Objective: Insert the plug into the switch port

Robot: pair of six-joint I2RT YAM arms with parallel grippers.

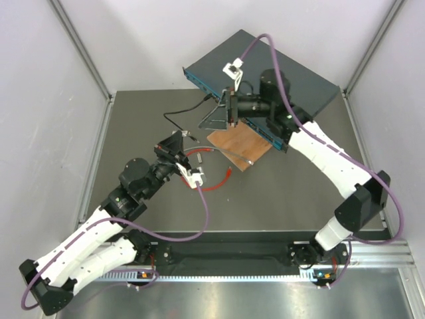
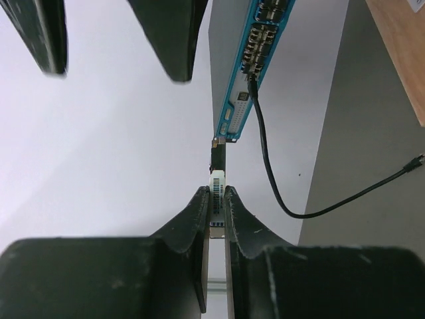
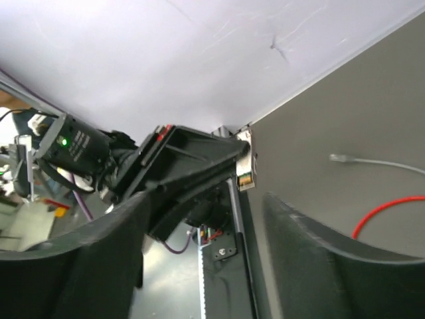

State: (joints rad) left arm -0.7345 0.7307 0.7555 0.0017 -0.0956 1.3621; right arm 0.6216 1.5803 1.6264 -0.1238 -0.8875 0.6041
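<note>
Plug (image 2: 218, 166) sits pinched in left hand (image 2: 217, 195), apart from switch port (image 2: 254, 50)

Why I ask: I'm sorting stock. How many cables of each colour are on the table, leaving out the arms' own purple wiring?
Red cable: 1
Grey cable: 1
Black cable: 1
Total: 3

Barcode tag (image 2: 218, 181) on plug (image 2: 218, 157) — unreadable, no legible text
</note>
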